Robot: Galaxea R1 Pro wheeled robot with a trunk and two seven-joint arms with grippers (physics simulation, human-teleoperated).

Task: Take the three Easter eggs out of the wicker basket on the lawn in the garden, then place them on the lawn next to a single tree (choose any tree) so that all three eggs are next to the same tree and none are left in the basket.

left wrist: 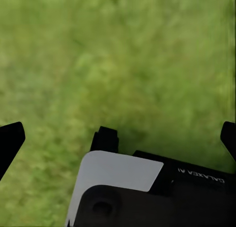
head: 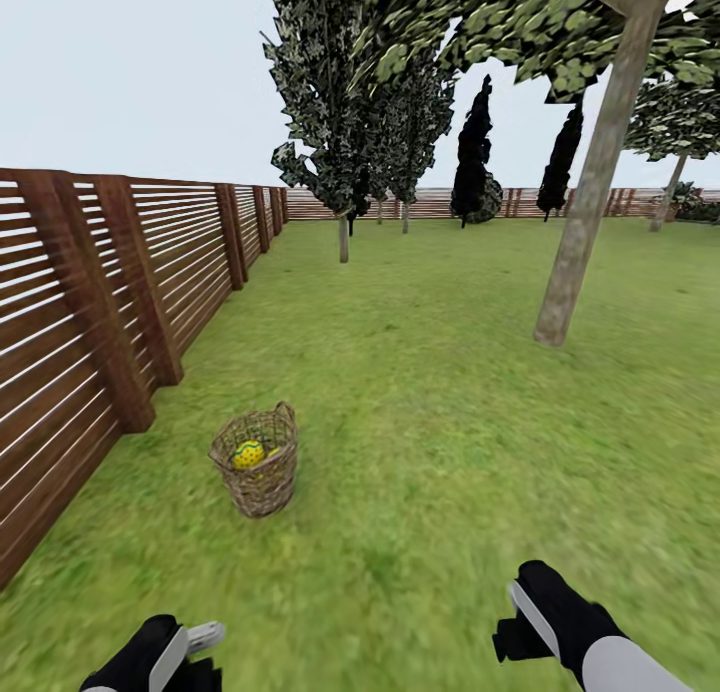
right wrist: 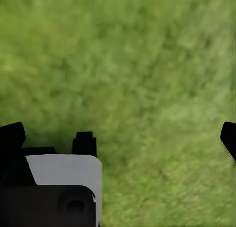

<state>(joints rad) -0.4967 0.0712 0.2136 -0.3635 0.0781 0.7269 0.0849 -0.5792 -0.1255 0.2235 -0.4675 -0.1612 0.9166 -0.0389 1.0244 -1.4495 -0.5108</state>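
The brown wicker basket (head: 256, 464) stands on the lawn (head: 430, 422) close to the fence, ahead and left of me. Inside it lies a yellow Easter egg (head: 248, 455) with teal marks; a sliver of yellow beside it may be another egg, and the remainder of the inside is hidden by the weave. A tree (head: 588, 202) with a thick grey-brown trunk rises at the right, farther off. My left gripper (head: 185, 644) (left wrist: 118, 138) and right gripper (head: 528, 612) (right wrist: 120, 138) hang low over grass, both open and empty, well short of the basket.
A brown slatted wooden fence (head: 90, 312) runs along the left and across the far end. Another leafy tree (head: 343, 172), dark cypresses (head: 472, 152) and a dark bush (head: 492, 200) stand at the back. My own black-and-white gripper housings show at the bottom of the wrist views.
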